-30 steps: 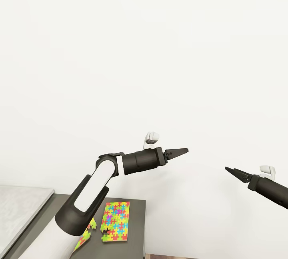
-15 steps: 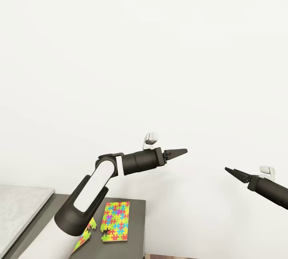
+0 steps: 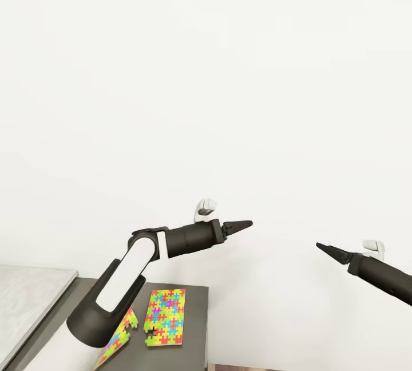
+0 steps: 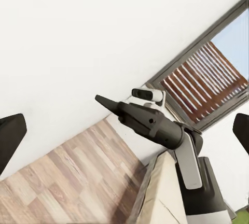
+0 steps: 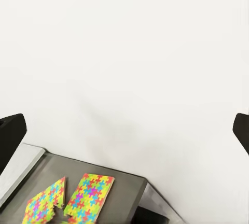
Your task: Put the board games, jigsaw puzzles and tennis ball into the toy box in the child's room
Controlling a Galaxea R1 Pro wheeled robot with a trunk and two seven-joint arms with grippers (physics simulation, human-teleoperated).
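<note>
Head view: the black-and-white left arm [image 3: 114,291] covered much of the nearer puzzle-patterned flat box [image 3: 119,334], whose lower corner met the frame's bottom edge. The pale grey-white desk top [image 3: 28,296] was cut off at the left edge. The black right arm [image 3: 383,276] ran out at the right edge.

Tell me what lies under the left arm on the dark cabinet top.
One jigsaw puzzle lies partly beneath the left arm, beside a second jigsaw puzzle on the dark cabinet top. The arm hides its left part.

The left pincer [image 3: 243,224] has sunk and drawn back; the right pincer [image 3: 325,248] perhaps likewise.
</note>
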